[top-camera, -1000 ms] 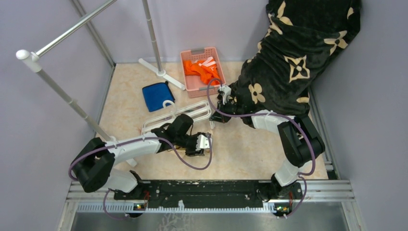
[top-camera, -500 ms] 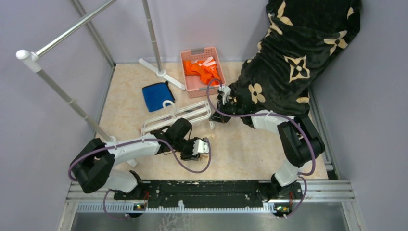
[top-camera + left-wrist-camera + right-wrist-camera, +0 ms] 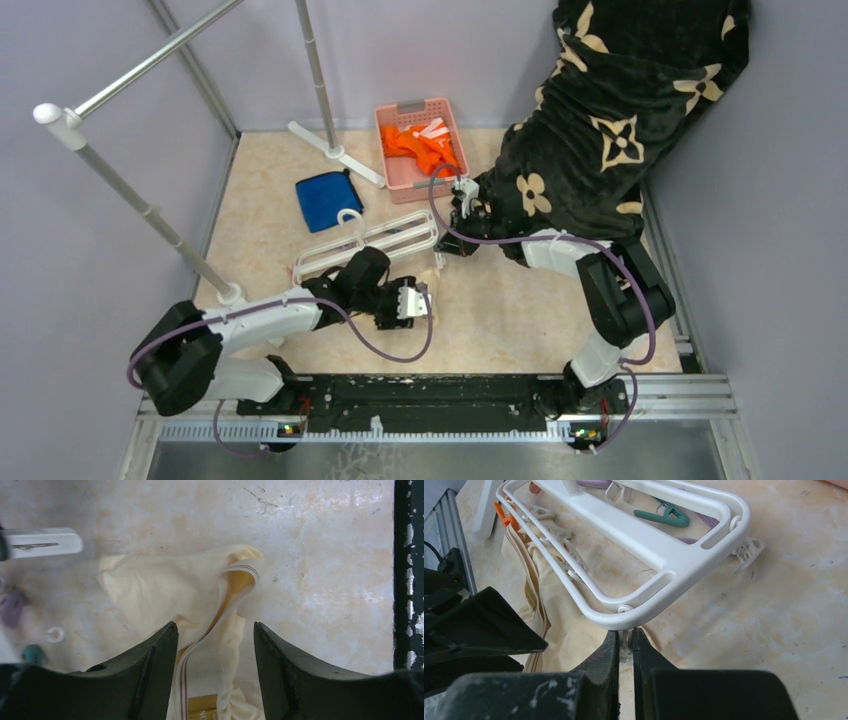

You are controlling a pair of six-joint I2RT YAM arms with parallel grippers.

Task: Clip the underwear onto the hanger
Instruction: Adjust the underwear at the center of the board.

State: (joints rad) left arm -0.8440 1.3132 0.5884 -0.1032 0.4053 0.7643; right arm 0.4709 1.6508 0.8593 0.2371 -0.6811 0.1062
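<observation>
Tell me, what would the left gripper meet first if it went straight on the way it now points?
Most likely the underwear: the fabric lies right ahead of the left gripper, between its open jaws, though depth is unclear.

Pale lilac-grey walls (image 3: 60, 250) enclose a beige marbled floor (image 3: 520, 310) under even light. A grey metal rack (image 3: 150, 213) stands at the left and far side. A metal rail (image 3: 690, 398) runs along the near edge.

Beige marbled tabletop (image 3: 520, 300) bears: hanger (image 3: 370, 245), underwear (image 3: 165, 585), blue cloth (image 3: 325, 200), pink basket (image 3: 383, 140).
</observation>
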